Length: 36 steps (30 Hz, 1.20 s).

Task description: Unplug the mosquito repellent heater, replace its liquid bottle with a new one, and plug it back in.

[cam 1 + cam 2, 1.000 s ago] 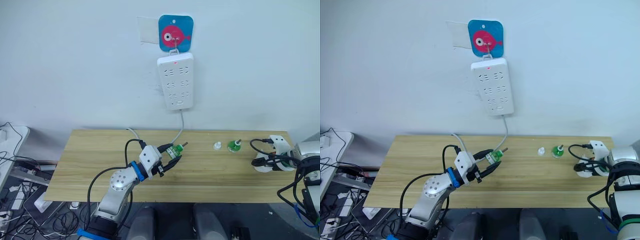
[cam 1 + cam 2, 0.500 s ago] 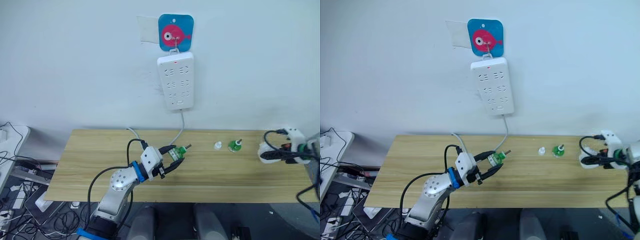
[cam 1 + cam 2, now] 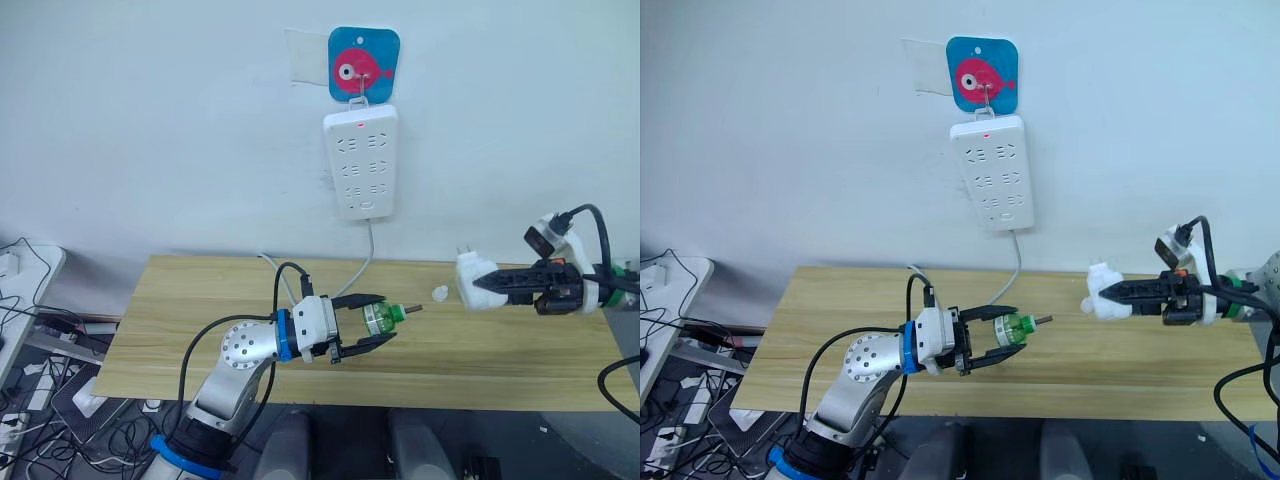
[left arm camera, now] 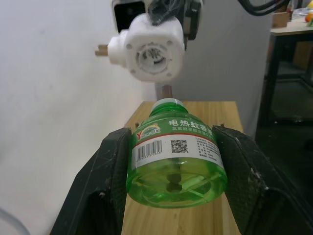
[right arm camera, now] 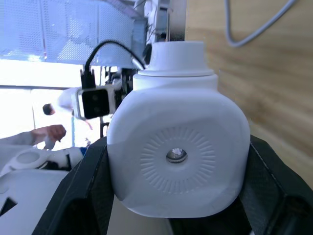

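Jaws of the left gripper (image 3: 372,324) are clamped on the green liquid bottle (image 4: 176,155) at its label band — light, smooth plastic, likely slippery. Farther out, the right gripper (image 3: 1118,293) clasps the mosquito repellent heater (image 3: 475,281) — stiff, light — held above the wooden table (image 3: 200,320), bottle socket facing the bottle.

Green translucent bottle (image 4: 175,152) with a white barcode label; white heater (image 5: 178,151), its disc finely ribbed; pale wood-grain table (image 3: 200,300); white power strip (image 3: 361,162); blue card (image 3: 363,65), pink fish.

heater (image 3: 477,281): white, unplugged, held mid-air, prongs up | green bottle (image 3: 381,318): horizontal, facing heater
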### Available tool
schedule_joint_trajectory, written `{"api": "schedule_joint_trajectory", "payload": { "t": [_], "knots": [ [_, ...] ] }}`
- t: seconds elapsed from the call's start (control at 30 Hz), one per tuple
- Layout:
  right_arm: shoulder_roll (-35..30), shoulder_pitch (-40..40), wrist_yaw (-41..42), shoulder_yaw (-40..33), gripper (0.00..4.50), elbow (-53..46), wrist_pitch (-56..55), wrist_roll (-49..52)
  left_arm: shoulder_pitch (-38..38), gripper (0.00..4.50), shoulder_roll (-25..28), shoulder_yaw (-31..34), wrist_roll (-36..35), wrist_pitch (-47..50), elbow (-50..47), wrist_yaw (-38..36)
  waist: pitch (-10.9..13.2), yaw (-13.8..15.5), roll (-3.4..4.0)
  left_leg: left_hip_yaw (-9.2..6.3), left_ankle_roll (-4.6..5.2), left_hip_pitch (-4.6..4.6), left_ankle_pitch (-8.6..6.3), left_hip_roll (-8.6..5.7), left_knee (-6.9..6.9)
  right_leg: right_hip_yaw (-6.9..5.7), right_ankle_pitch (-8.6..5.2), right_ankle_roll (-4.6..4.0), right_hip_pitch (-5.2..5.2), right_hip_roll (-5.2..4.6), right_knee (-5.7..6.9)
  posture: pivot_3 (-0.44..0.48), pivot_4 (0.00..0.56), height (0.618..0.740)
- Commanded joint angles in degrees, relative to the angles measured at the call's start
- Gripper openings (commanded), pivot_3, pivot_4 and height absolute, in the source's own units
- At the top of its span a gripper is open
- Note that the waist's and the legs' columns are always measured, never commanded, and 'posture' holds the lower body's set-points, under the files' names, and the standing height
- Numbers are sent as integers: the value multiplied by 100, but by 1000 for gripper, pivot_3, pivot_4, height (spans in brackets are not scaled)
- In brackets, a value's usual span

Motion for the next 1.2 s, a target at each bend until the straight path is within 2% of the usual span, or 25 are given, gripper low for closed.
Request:
{"api": "schedule_joint_trajectory", "payload": {
  "t": [0.03, 0.4, 0.8, 1.2],
  "knots": [
    [-57, -38, -509, -189, 2968, -168, 41, 655, -94, 2262, -77, 9, -53, -175, -110, 21, 1, -6, -2, 0, 0, 0, 0, 1, 0, 0, 0, 0, 0, 0, 1, -42, 219, 740],
    [172, -92, -1829, -150, 2968, -146, 41, 1984, -282, 2262, -275, -68, 6, -198, -1, 69, 2, -19, -4, 0, 0, 4, 0, 5, 1, 1, 0, 0, 0, 6, 10, -34, 223, 740],
    [265, -160, -2809, -84, 2968, -128, 41, 3113, -403, 2262, -369, -147, 74, -236, 110, 60, 4, -20, -7, 0, 1, 3, 0, 5, 1, 1, 0, 1, 0, 7, 11, -33, 231, 740],
    [337, -179, -3340, -105, 2968, 7, 41, 3457, -472, 2262, -411, -145, 42, -203, 51, 122, 5, -18, -7, -1, 1, 3, 0, 6, 1, 1, 0, 1, 0, 7, 10, -29, 232, 740]
  ]
}}
